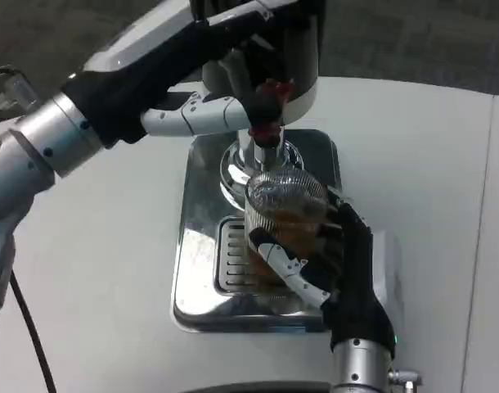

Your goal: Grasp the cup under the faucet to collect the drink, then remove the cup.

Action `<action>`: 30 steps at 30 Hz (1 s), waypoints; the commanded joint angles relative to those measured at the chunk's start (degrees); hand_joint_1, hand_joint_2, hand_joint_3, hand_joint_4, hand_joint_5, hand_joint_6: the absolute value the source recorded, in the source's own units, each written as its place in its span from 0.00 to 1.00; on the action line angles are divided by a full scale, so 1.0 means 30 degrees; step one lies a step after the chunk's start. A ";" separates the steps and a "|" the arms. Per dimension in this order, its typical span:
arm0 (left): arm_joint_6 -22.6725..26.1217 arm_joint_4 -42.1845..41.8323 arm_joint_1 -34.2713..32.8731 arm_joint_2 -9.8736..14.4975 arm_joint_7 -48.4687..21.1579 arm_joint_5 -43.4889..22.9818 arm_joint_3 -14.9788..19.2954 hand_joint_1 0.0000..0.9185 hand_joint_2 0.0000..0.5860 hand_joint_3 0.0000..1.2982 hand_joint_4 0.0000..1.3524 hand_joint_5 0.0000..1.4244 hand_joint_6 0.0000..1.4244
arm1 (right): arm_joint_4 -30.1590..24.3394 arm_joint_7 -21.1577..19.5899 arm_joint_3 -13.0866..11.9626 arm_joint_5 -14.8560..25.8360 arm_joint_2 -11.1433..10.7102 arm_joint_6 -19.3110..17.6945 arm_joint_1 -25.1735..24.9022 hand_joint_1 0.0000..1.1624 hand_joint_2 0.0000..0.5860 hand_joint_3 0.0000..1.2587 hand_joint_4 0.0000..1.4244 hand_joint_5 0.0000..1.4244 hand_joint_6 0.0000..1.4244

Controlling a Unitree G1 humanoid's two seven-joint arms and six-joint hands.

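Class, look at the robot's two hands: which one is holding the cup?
The right hand: its fingers wrap the ribbed cup above the drip tray. The left hand is up at the red faucet lever instead.

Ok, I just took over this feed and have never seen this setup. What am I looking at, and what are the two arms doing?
This is one camera on the robot's head, looking down at a white table. The silver arms are the robot's own: its left comes in from the picture's left, its right from the bottom. On the table stands a shiny drink dispenser with a drip tray. The left hand reaches to the red tap. The right hand has its fingers wrapped around a clear cup held above the tray under the tap, with brownish drink inside. Whether drink is flowing is too blurred to tell.
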 commanded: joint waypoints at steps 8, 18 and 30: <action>0.0445 -0.1180 0.0617 0.0112 0.0436 -0.1012 0.0845 0.00 0.20 0.14 0.13 0.16 0.13 | -0.2289 0.0436 0.0526 -0.0442 0.1145 -0.0245 0.2075 0.61 0.50 0.38 0.38 0.37 0.26; 0.0631 -0.1514 0.0768 -0.0023 0.0672 -0.1230 0.1195 0.00 0.20 0.14 0.13 0.17 0.13 | -0.5262 0.1312 0.1111 -0.1043 0.0605 0.0539 0.3932 0.60 0.50 0.41 0.39 0.40 0.27; 0.1186 -0.2692 0.1416 0.0127 0.0887 -0.1657 0.1628 0.00 0.21 0.15 0.14 0.18 0.15 | -0.5756 0.2016 0.0736 -0.1070 0.0404 0.0570 0.4488 0.60 0.50 0.43 0.41 0.42 0.27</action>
